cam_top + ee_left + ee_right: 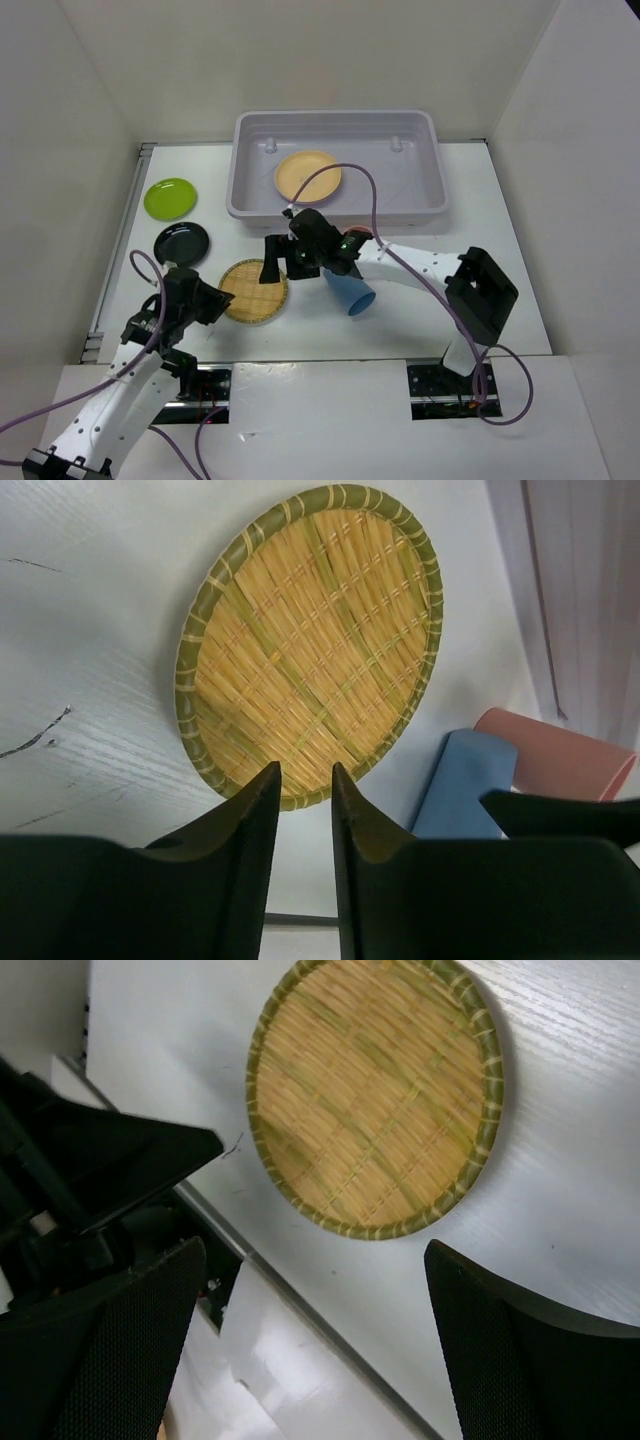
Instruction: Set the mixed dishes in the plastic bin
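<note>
The woven tan plate (pixel 254 291) lies flat on the table and also shows in the left wrist view (pixel 310 640) and the right wrist view (pixel 375 1095). My right gripper (pixel 278 262) hovers over its far edge, jaws wide open and empty (pixel 312 1250). My left gripper (pixel 212 300) sits just left of the plate, fingers only slightly apart with nothing between them (pixel 303 772). The blue cup (pixel 350 292) lies on its side beside the salmon-red cup (pixel 555 760). The orange-yellow plate (pixel 308 176) lies in the plastic bin (pixel 250 150). The lavender plate is out of view.
The lime green plate (pixel 171 197) and black plate (pixel 182 243) lie at the left of the table. The right arm stretches across the table's middle, over the cups. White walls enclose the table on three sides.
</note>
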